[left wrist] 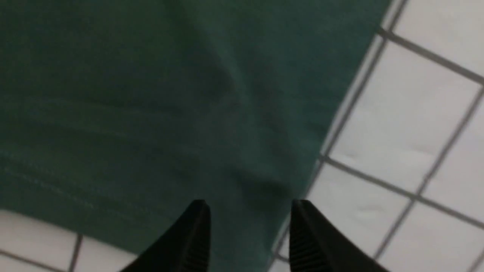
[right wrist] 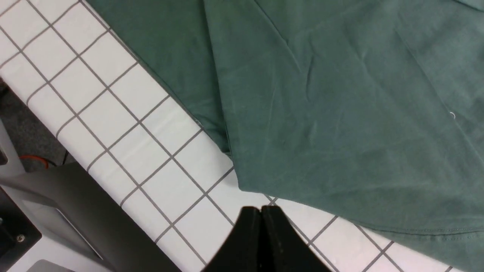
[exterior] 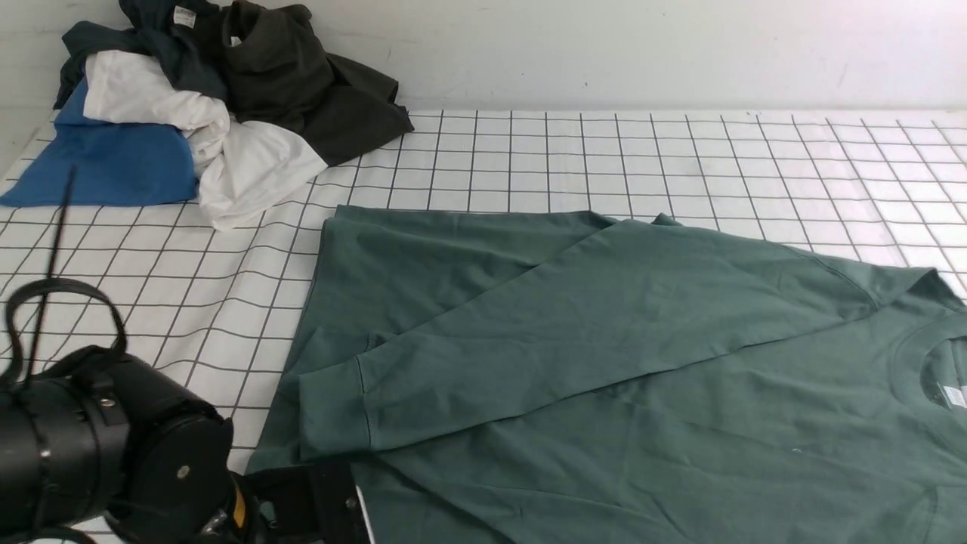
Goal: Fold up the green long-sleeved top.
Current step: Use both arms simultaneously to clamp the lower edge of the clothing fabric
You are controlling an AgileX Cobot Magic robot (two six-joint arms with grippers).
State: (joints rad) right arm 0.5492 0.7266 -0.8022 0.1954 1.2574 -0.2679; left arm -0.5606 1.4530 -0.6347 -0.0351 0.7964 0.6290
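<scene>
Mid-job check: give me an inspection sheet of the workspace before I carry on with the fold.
Surface: white gridded cloth, lying flat.
Job's things: green top spread flat, one sleeve folded across its body, collar at the robot's right.
Clutter: pile of clothes, blue, white and dark, at the far left.
Grippers: left gripper open over the top's corner, holding nothing; right gripper shut, empty, above the cloth beside the top's edge.
Cables: black cable loop on the left arm; red wire off the cloth's edge.
Surroundings: white wall beyond the cloth.
</scene>
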